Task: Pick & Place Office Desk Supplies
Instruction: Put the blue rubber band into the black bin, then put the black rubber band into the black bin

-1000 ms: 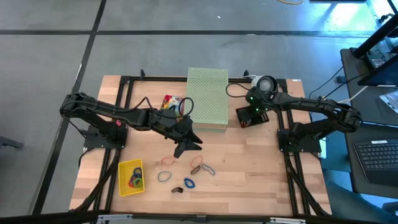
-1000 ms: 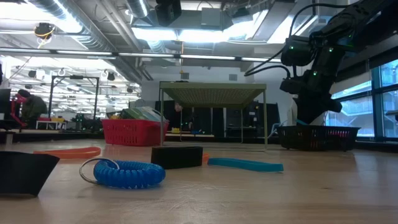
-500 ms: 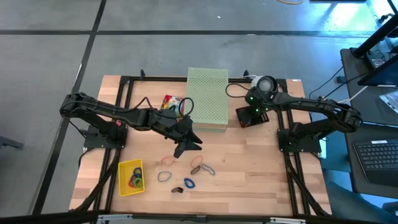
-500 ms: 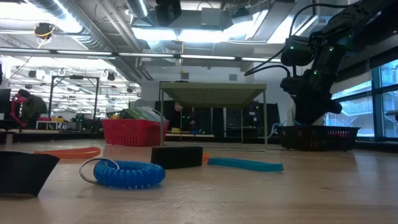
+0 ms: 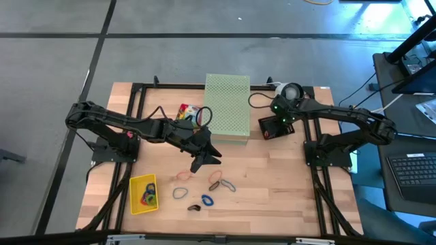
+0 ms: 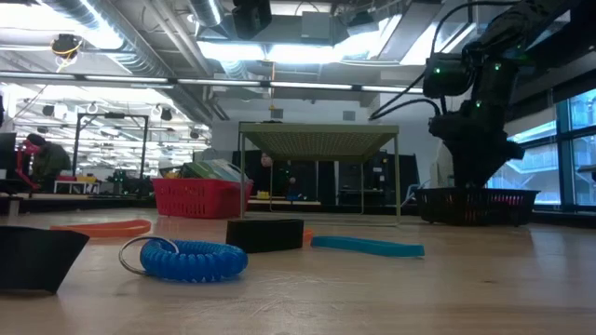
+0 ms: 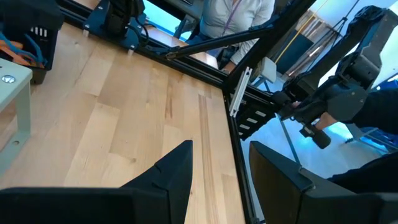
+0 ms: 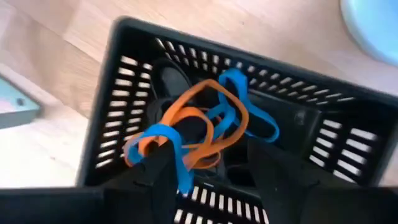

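Right gripper [image 8: 205,180] hung directly over the black slotted basket [image 5: 271,128], right of frame centre in the high view; fingers stood apart, nothing between them. Inside the basket lay a tangle of orange and blue rubber bands [image 8: 205,127], resting on its floor.

Left gripper [image 5: 204,160] sat just below frame centre in the high view, over bare wood, fingers apart and empty.

Remaining supplies lay loose below the left gripper in the lower centre: a blue coiled band [image 6: 186,260], a flat blue band [image 6: 366,246], an orange band [image 6: 102,227] and a small black clip [image 6: 265,234]. The yellow tray [image 5: 134,184] at lower left held a few more loops.

Handling judgement: bands are very light, soft and stretchy; they lie flat, so a pinch across one strand where it arches off the wood seems best. The clip is rigid and small; grip its sides.

No legible brand, label or writing on any item.
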`<action>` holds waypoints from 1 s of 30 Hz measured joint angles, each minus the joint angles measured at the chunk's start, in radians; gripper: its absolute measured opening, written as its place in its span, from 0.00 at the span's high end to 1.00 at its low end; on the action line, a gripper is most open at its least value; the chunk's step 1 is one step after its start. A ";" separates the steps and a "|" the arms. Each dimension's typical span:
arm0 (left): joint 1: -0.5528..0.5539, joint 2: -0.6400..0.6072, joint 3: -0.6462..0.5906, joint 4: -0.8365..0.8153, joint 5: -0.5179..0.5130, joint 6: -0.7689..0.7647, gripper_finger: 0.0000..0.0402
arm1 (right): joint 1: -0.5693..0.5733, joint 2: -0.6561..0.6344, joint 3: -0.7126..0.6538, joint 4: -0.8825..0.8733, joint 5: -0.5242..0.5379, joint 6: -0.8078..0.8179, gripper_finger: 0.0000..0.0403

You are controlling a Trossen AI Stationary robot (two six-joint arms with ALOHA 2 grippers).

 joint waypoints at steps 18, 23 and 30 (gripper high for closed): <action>-0.008 0.005 0.000 -0.061 0.044 0.015 0.61 | 0.008 -0.059 0.085 -0.142 -0.131 -0.032 0.65; -0.035 0.035 -0.001 -0.191 0.055 0.059 0.61 | 0.050 -0.173 0.085 -0.144 -0.210 0.041 0.66; -0.049 0.120 -0.001 -0.239 0.067 0.102 0.61 | 0.168 -0.335 0.151 -0.145 -0.259 0.186 0.68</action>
